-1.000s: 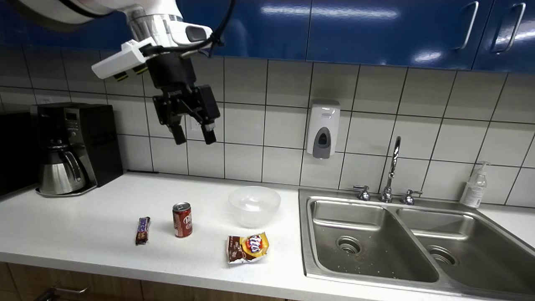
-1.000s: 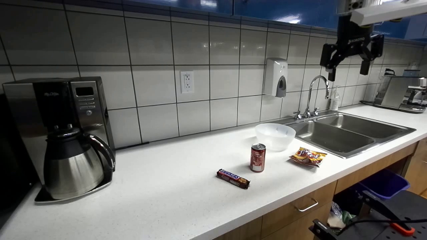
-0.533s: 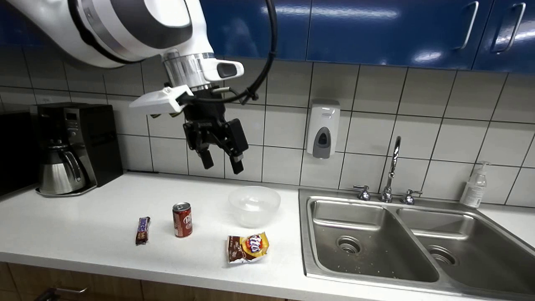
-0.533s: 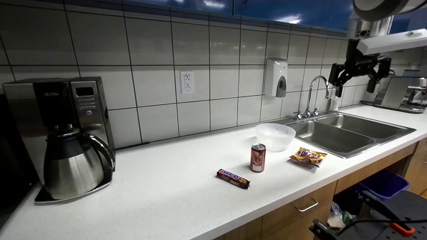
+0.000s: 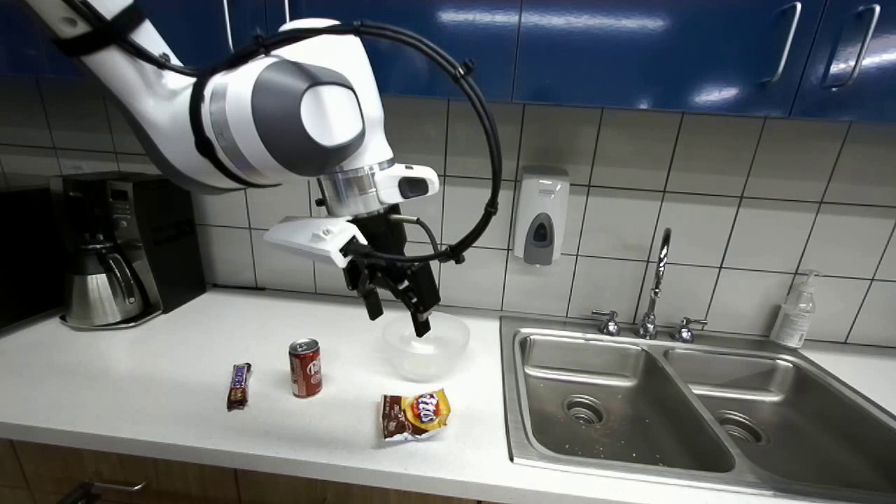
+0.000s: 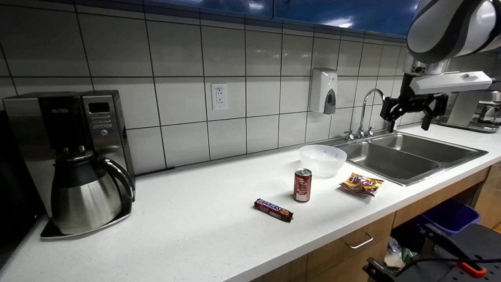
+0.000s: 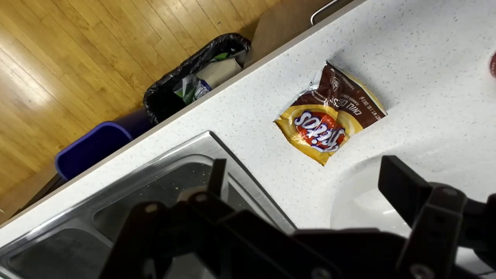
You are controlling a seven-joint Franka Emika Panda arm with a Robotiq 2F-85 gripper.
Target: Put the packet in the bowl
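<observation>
Exterior views both show a big pale tiled wall (image 6: 176, 98) behind a long white worktop (image 6: 188, 219); past its front edge, the wrist view catches wood floor (image 7: 97, 46). Blue cabinets (image 5: 630, 70) run along the top, with the robot arm (image 5: 231, 126) crossing in front. Steel double sink (image 5: 514, 392) is set into the worktop, coffee maker (image 6: 62, 121) well apart from it, with a wide bare stretch of white beside that. Gripper (image 6: 408, 126) hangs in mid-air, jaws spread well apart, not clenched. Bowl (image 6: 323, 166) sits near the sink, toward the wall. Packet (image 5: 416, 415) lies on the worktop, just beside the bowl, between it and the front edge, with some room toward the sink rim too. Soda can (image 6: 302, 186) stands upright near both; candy bar (image 6: 274, 210) is closest to the coffee maker.
</observation>
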